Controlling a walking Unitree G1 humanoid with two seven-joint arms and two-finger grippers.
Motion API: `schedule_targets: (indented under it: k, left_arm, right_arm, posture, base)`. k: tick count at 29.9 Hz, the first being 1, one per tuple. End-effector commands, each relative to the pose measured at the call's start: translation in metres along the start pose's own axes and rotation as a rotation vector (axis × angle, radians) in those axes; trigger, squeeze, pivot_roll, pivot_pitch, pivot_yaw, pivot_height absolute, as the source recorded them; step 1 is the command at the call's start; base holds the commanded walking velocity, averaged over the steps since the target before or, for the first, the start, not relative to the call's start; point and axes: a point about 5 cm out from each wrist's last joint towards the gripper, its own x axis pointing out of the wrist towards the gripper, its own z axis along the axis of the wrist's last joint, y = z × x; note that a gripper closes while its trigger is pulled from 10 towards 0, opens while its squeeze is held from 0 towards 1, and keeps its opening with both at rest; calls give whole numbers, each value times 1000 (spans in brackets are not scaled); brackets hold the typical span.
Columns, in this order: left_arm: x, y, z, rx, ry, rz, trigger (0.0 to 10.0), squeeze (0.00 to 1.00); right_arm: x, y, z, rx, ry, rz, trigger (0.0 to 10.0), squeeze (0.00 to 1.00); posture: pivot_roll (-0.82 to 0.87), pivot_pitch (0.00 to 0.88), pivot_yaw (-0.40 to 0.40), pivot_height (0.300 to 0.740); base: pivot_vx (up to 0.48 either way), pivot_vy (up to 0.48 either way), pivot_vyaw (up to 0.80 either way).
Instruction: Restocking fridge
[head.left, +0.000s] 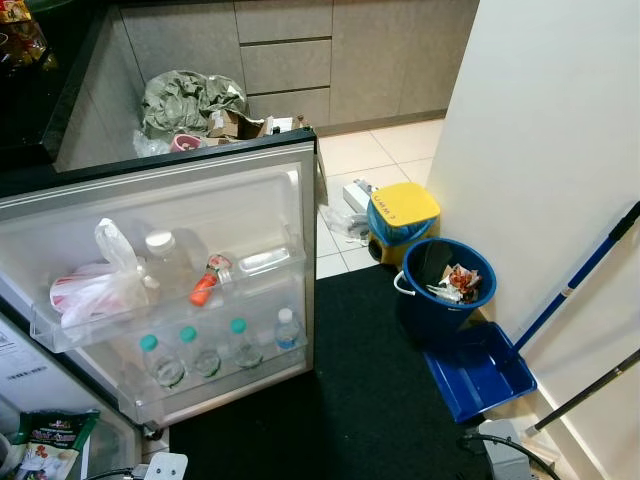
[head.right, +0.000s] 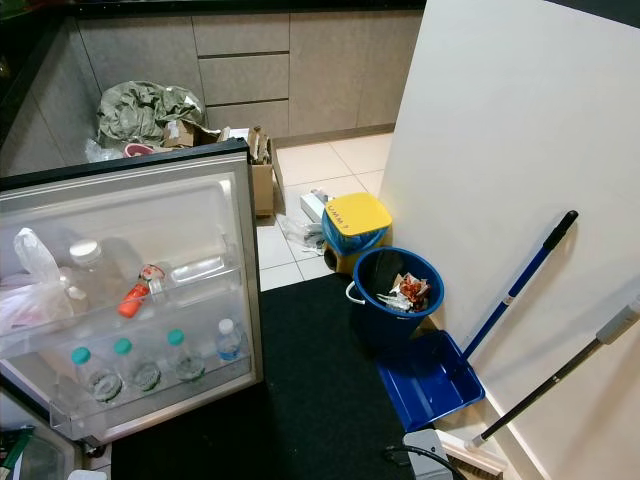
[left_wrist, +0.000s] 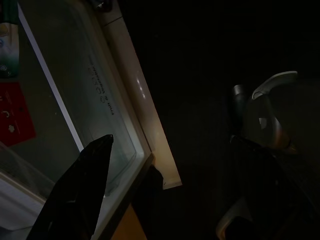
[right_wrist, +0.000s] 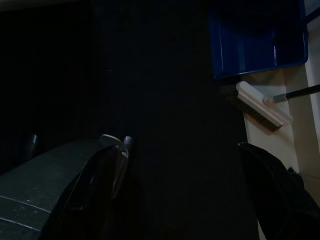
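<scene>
Currently, fridge door (head.left: 250, 200) stands open at frame left, bottles (head.left: 205, 350) racked on its shelves. Left tool (left_wrist: 175, 185) and right tool (right_wrist: 190, 195) hang spread, empty. Next: fetch stock.

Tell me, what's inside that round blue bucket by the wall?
The blue bucket holds crumpled rubbish, some white and red, lying on a dark liner. Whatever lies beneath that top layer is covered.
</scene>
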Motion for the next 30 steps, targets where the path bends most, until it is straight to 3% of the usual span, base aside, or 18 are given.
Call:
schedule_targets:
  k: [1, 30]
  left_arm:
    - [0, -8, -3, 6, 13, -26, 10000, 0]
    - [0, -8, -1, 10, 11, -27, 10000, 0]
  right_arm:
    - [1, 1, 3, -6, -10, 5, 10000, 0]
    - [1, 0, 3, -15, -3, -4, 10000, 0]
  posture:
    - [-2, 0, -33, 740]
    - [-4, 0, -30, 740]
  base:
    - [0, -270, 0]
    - [0, -415, 0]
